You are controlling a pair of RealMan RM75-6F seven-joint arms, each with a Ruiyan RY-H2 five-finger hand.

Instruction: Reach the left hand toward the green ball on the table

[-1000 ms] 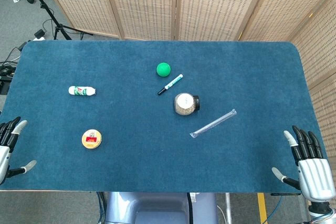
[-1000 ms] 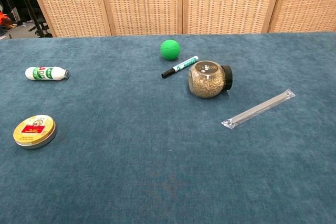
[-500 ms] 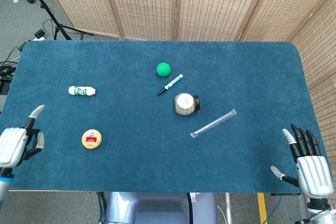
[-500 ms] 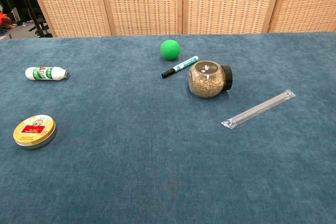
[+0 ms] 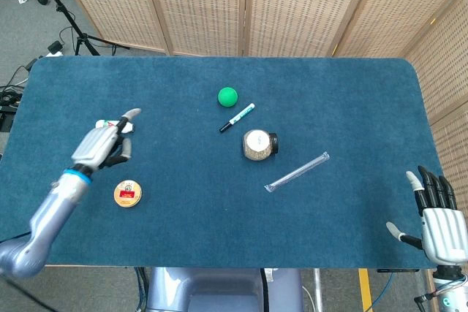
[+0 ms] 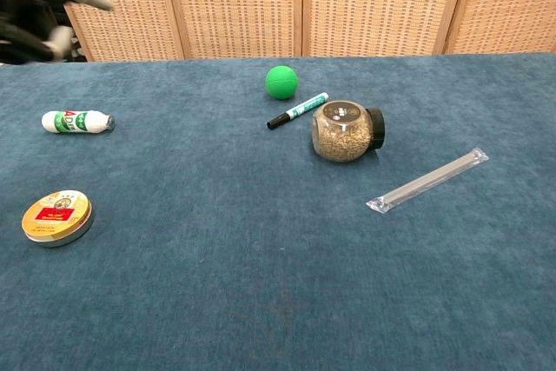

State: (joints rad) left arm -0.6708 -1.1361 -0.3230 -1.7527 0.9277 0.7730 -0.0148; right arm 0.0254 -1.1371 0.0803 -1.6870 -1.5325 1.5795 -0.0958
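A: Where does the green ball (image 5: 227, 96) sit?

B: It rests on the blue worktop (image 5: 351, 107), just beyond the marker (image 5: 237, 118), with the jar (image 5: 259, 145) nearer the robot than the marker.

A: And the left hand (image 5: 102, 144)?

B: It hangs well to the left of the ball, above the white tube (image 6: 77, 121), holding nothing. 1 of its fingers (image 5: 130, 114) points out toward the ball; the rest curl in loosely.

A: The right hand (image 5: 441, 224)?

B: It is at the near edge, far right of the ball, fingers spread and empty.

Ball (image 5: 227, 96) lies behind marker (image 5: 238, 118); jar (image 5: 259, 145) before marker, tin (image 5: 127, 193) far left.
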